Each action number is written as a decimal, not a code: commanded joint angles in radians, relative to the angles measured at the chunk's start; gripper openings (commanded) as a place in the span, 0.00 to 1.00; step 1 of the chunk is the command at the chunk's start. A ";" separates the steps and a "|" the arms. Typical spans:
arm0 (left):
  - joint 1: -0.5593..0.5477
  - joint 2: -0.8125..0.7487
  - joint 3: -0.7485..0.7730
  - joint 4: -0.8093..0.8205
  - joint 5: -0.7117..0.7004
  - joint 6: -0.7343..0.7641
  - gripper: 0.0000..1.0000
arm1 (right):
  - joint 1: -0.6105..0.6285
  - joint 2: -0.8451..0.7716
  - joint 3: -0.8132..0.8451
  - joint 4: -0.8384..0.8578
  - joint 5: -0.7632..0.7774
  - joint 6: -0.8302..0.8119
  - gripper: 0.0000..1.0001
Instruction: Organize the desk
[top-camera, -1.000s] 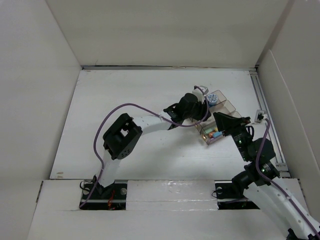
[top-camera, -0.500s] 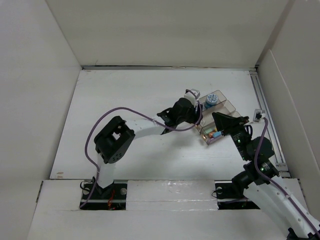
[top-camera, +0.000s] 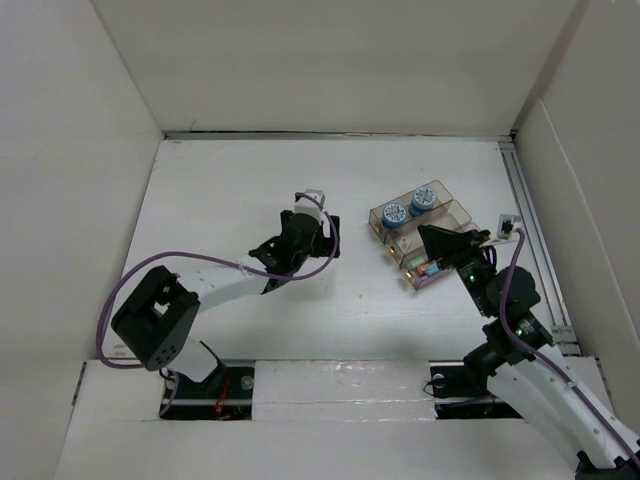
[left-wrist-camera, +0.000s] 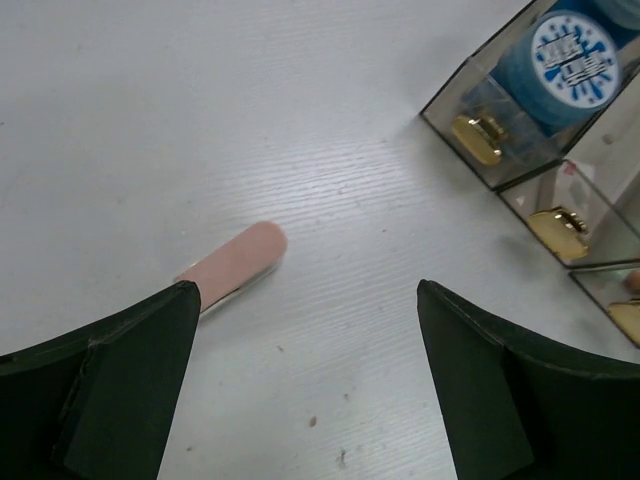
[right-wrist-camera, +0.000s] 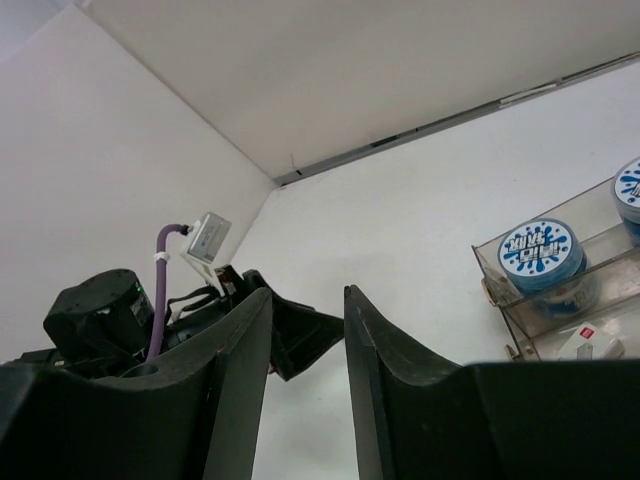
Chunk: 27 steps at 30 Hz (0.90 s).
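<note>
The white desk (top-camera: 240, 180) holds a clear compartmented tray (top-camera: 452, 212) at the right, with two blue tubs in its far cells. My left gripper (top-camera: 318, 243) is open and empty, low over the middle of the desk, left of the tray. In the left wrist view a small pink eraser-like bar (left-wrist-camera: 235, 262) lies flat just ahead of the left finger (left-wrist-camera: 150, 350); it is hidden in the top view. My right gripper (top-camera: 428, 235) hovers over the tray's near end, its jaws a little apart with nothing between them (right-wrist-camera: 305, 300).
Gold handles sit on the outside of the tray cells. Small coloured items (top-camera: 430, 268) fill the tray's near cell. Upright white walls enclose the desk, and a metal rail (top-camera: 530, 240) runs along its right edge.
My left arm has drawn back to the left from the tray to the middle of the desk, uncovering the left blue tub. The right arm has hardly moved.
</note>
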 joint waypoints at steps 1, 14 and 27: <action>0.034 -0.036 -0.052 0.012 0.065 0.056 0.86 | -0.003 -0.004 0.025 0.056 -0.010 0.005 0.40; 0.057 0.149 0.027 -0.011 0.061 0.167 0.86 | -0.003 -0.009 0.026 0.048 -0.003 -0.002 0.41; 0.079 0.192 0.047 0.017 0.028 0.164 0.85 | -0.003 0.008 0.025 0.056 -0.003 -0.002 0.41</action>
